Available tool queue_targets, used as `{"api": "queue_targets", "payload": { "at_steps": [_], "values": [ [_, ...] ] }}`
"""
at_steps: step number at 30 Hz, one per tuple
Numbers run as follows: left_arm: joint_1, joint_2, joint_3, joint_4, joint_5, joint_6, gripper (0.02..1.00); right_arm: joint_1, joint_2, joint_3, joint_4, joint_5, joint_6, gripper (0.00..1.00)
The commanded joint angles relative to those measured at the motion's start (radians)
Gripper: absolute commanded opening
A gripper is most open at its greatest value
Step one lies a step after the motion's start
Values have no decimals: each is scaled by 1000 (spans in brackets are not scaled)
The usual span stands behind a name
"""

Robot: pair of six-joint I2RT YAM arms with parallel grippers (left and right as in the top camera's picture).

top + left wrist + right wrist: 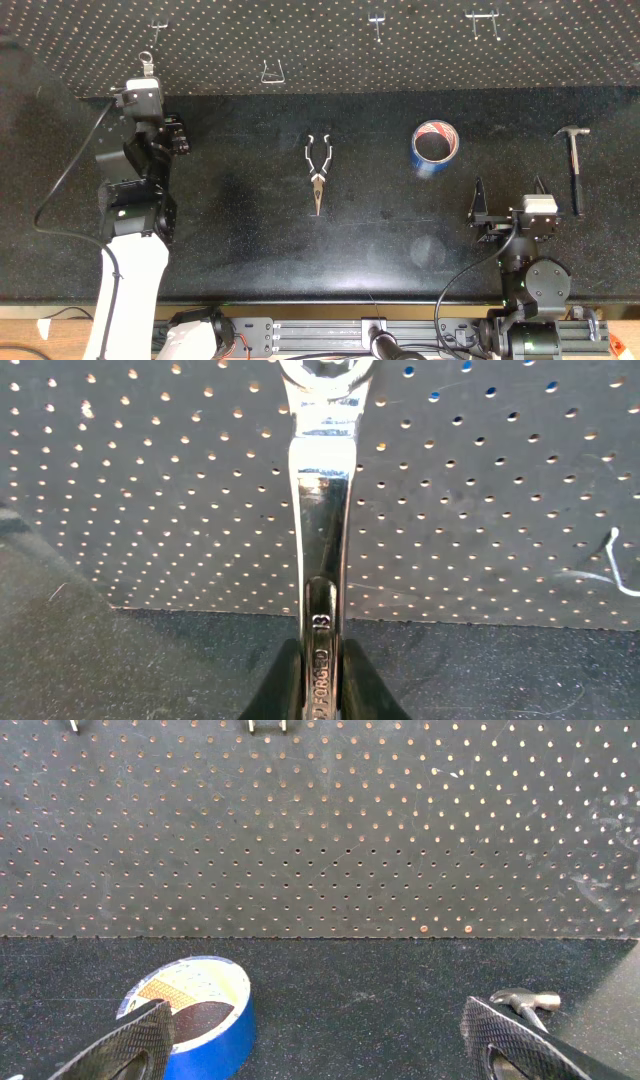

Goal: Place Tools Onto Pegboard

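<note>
Left claw (322, 665) is clamped on the wrench (320, 510) shank, ring end up in front of the pegboard (150, 480), near a hook (155, 35). Risks, as I judge them: the ring misses the hook, or the wrench pivots in the narrow grip and drops to the tabletop (250, 220). Right claw (320, 1045) is wide and empty, beside the tape (195, 1005). There is stamped lettering on the wrench shank.

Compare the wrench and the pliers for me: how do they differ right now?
The wrench is clamped in the left end effector, held in front of the pegboard; the pliers lie free on the black mat. The wrench is one straight bar with a ring end; the pliers have two handles spread apart, meeting at a pointed nose. The wrench is bare shiny metal; the pliers have pale grips. Both are metal hand tools.
</note>
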Motion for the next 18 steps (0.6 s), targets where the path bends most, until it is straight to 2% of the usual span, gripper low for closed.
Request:
{"api": "queue_targets", "payload": {
  "at_steps": [1,12,18],
  "values": [
    [-1,14,8,17,-32,-20,27,-4,-7,-4,-4,9,-7,932],
    [-2,93,8,88,-28,-19,29,-4,-7,-4,-4,9,-7,934],
    [-2,142,8,138,25,-19,27,-4,-7,-4,-4,9,-7,934]
  ]
}}
